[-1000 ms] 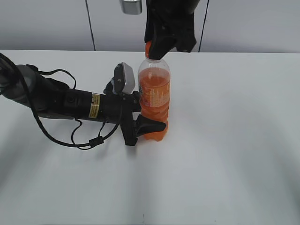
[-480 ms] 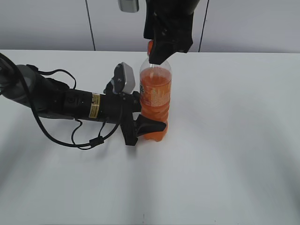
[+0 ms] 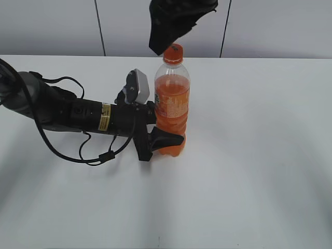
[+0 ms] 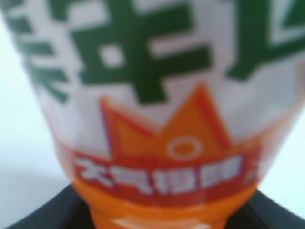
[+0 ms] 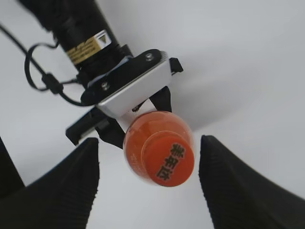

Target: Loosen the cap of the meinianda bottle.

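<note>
exterior view
bottle: the meinianda bottle (image 3: 171,106) stands upright on the white desk (image 3: 249,155), a little left of the middle, orange drink filling it up to the shoulder.
left end effector: the left end effector (image 3: 158,140) lies low along the desk and is clamped on the bottle's ribbed lower body, holding it upright.
right end effector: the right end effector (image 3: 174,28) hangs just above and left of the cap (image 3: 173,53), clear of it.
room: a pale grey panelled wall (image 3: 280,26) with dark vertical seams runs behind the desk.

left wrist view
label: the orange-and-white label band (image 4: 162,109) fills the picture, blurred, with green characters above an orange crown shape, so the bottle sits right against this camera.
fingers: dark finger edges (image 4: 43,210) show at the bottom corners, either side of the bottle.

right wrist view
cap: the cap is seen from above with dark print on top, between the two ribbed dark fingers (image 5: 62,191), which stand spread well to either side and touch nothing.
step: judged, the cap sits let go between turns, or after the last one; whether it is loose yet cannot be told.
next move: if more loosening is needed, it calls for coming straight down centred on the cap, closing squarely on its ribbed side and twisting while the lower grip stays firm.
</note>
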Controlling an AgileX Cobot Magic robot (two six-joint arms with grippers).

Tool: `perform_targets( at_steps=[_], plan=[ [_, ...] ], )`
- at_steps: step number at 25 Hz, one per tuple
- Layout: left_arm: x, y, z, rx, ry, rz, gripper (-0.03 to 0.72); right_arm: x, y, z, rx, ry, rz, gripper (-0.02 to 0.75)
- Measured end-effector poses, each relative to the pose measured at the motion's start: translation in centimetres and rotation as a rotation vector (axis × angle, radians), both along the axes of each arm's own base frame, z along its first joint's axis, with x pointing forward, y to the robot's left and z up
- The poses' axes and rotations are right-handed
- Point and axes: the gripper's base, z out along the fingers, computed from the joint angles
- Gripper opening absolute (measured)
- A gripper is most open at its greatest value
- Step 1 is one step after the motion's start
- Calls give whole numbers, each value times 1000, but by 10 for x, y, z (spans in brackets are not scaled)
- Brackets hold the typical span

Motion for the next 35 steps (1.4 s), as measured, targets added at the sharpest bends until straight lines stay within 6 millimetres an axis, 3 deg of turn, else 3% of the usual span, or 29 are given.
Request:
perform_targets(
  at_steps=[3,10,22,27,35],
  plan=[
    [0,0,0,0,0,0,402,2,-2,0,51,101,-281,494],
    [0,0,0,0,0,0,402,7,-10,-2,62,150,-598,494],
    [0,0,0,0,0,0,402,5,-6,-2,101,207,-618,494],
    [0,0,0,0,1,0,402,9,-3,-12,84,220,-621,494],
    [0,0,0,2,1,2,402,9,-3,-13,81,225,-621,389]
  ],
)
